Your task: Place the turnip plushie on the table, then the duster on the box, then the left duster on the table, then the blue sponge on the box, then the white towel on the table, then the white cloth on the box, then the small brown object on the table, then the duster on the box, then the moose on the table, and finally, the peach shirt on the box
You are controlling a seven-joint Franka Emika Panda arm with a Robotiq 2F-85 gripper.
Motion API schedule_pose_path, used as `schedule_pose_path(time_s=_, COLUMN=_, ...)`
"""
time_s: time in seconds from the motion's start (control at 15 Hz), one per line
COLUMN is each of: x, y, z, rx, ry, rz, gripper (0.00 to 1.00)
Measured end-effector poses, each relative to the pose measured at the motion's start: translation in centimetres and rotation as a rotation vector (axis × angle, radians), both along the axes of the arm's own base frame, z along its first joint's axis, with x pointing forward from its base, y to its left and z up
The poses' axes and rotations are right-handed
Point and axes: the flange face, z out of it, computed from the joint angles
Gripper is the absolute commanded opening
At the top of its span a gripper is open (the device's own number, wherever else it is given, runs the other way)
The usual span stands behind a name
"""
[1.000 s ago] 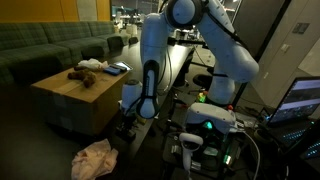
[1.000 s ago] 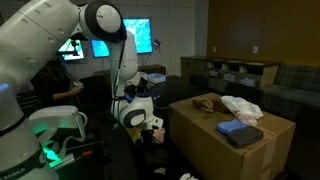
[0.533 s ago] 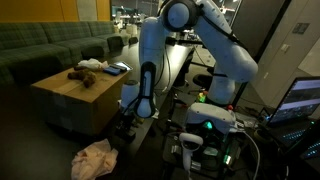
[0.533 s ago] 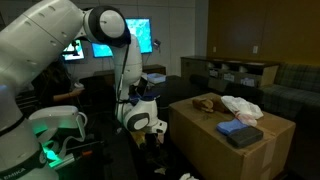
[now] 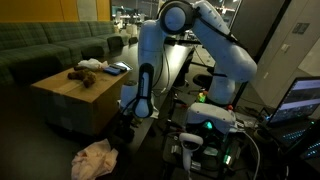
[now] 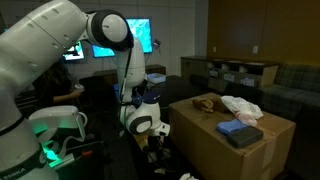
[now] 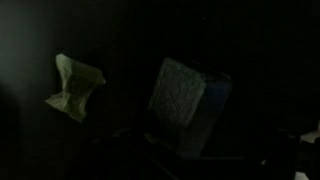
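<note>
Low beside the box (image 5: 60, 105), the gripper (image 5: 121, 128) dips closer to the table, jaws spread, empty. Peach shirt (image 5: 95, 158) lies crumpled just left. Likely lining up the dark block below the jaws.

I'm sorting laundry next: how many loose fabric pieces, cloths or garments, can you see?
2: the white towel lies on the box beside the moose; the peach shirt lies crumpled on the table beside the box. Others may be hidden.
</note>
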Motion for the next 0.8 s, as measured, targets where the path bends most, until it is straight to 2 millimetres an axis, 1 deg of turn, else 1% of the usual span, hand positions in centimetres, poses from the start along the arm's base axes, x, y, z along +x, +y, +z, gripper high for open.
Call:
schedule_pose_path(time_s=0.13, x=0.1, y=-0.1, z=-0.4, rx=0.000, ry=0.003, rz=0.001, gripper=0.74)
schedule_pose_path(time_s=0.33, x=0.1, y=-0.4, z=-1.0, rx=-0.001, ry=0.006, rz=0.007, gripper=0.49)
schedule_pose_path(time_s=0.53, x=0.4, y=-1.0, z=-1.0, rx=-0.001, ry=0.004, rz=0.009, gripper=0.27)
schedule_pose_path(time_s=0.6, x=0.5, y=-1.2, z=-0.9, rx=-0.001, ry=0.002, rz=0.011, gripper=0.18)
schedule_pose_path(time_s=0.67, x=0.6, y=-1.4, z=-0.9, rx=-0.001, ry=0.001, rz=0.014, gripper=0.12)
schedule_pose_path(time_s=0.73, x=0.6, y=-1.6, z=-0.7, rx=-0.002, ry=-0.001, rz=0.016, gripper=0.07)
schedule_pose_path(time_s=0.8, x=0.7, y=-1.6, z=-0.6, rx=-0.002, ry=-0.003, rz=0.019, gripper=0.08)
